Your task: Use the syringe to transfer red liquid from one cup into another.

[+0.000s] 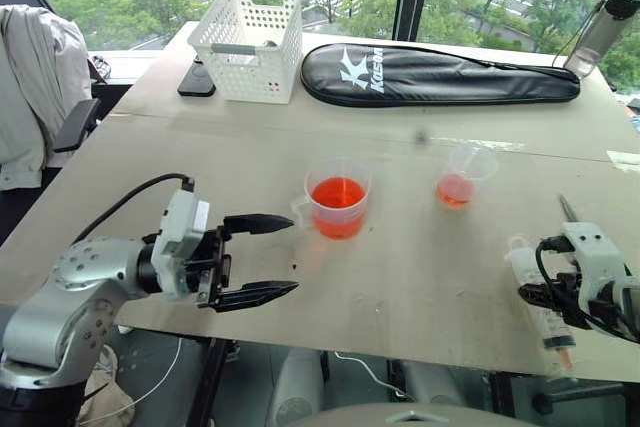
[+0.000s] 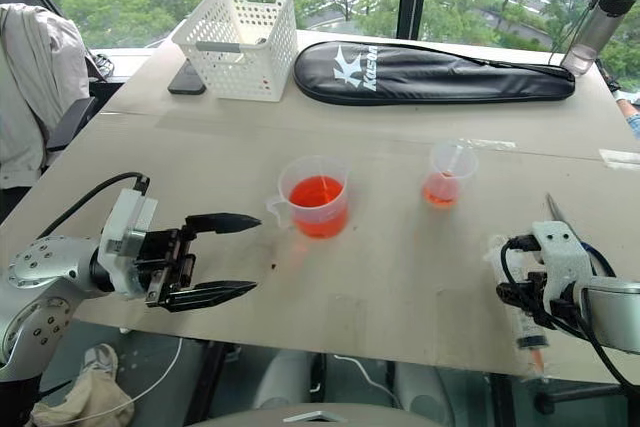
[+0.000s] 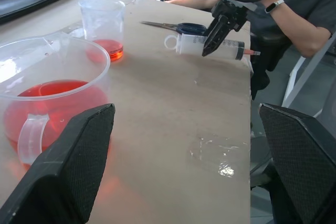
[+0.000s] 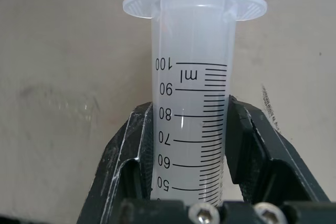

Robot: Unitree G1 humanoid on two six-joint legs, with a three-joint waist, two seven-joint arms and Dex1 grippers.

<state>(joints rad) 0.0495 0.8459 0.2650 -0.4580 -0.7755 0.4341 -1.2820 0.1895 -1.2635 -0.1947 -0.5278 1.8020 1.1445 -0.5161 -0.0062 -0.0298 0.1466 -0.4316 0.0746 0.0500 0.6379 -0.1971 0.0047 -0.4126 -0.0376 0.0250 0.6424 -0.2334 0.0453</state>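
Now you're at the pick-up step: on the plywood table (image 1: 420, 277) the handled measuring cup (image 1: 338, 205) of red liquid (image 1: 338, 193) sits mid-table, with the smaller spouted cup (image 1: 463, 176) to its right and a little farther. Your left gripper (image 1: 262, 258) hangs wide open and empty, near-left of the measuring cup. Your right gripper (image 4: 187, 145) is clamped on the syringe (image 4: 191, 103) barrel at the table's near-right edge. Next, I'd judge, you lift it, tip the nozzle down and carry it left toward the smaller spouted cup.
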